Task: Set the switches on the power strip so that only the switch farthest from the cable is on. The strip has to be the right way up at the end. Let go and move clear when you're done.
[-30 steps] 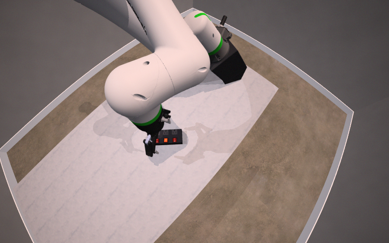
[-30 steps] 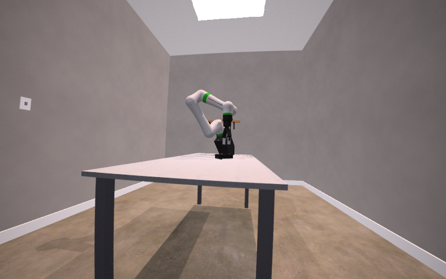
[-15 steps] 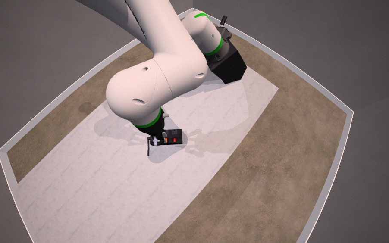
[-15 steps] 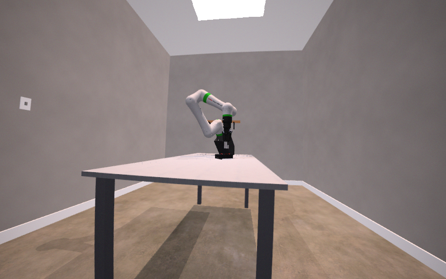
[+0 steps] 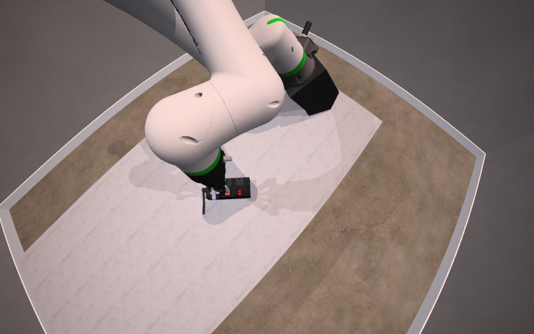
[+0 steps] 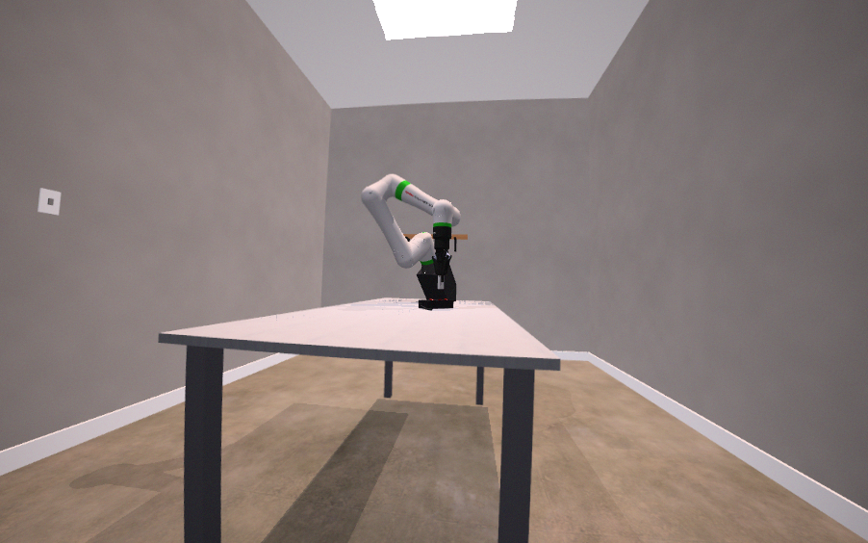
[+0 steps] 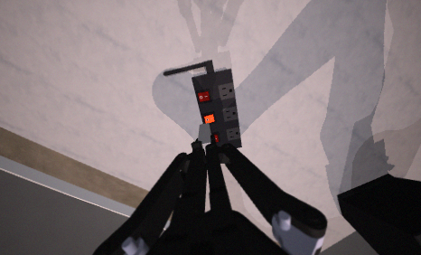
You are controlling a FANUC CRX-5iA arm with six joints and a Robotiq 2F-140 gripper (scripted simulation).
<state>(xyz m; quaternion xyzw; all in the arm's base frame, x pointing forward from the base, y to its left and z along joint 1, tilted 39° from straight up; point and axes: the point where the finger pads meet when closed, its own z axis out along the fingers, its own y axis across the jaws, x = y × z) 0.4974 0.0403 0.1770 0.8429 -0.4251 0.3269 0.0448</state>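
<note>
A black power strip (image 5: 243,185) (image 6: 435,303) (image 7: 229,100) lies face up on the white table (image 5: 115,249) (image 6: 370,330). Its short cable (image 5: 203,205) (image 7: 188,69) leaves one end. In the wrist view the switch nearest the cable (image 7: 203,96) is dark red, the middle switch (image 7: 209,118) (image 5: 227,194) glows bright orange, and the switch farthest from the cable (image 7: 216,137) is dark red and partly hidden by my fingertips. My gripper (image 7: 206,130) (image 5: 215,193) is shut with nothing between the fingers and hangs close over the strip. I cannot tell whether it touches.
The arm's black base (image 5: 314,93) (image 7: 391,212) stands at the far end of the table. The arm's big white elbow (image 5: 202,120) hangs over the strip's area in the top view. The table's left edge shows in the wrist view (image 7: 52,183).
</note>
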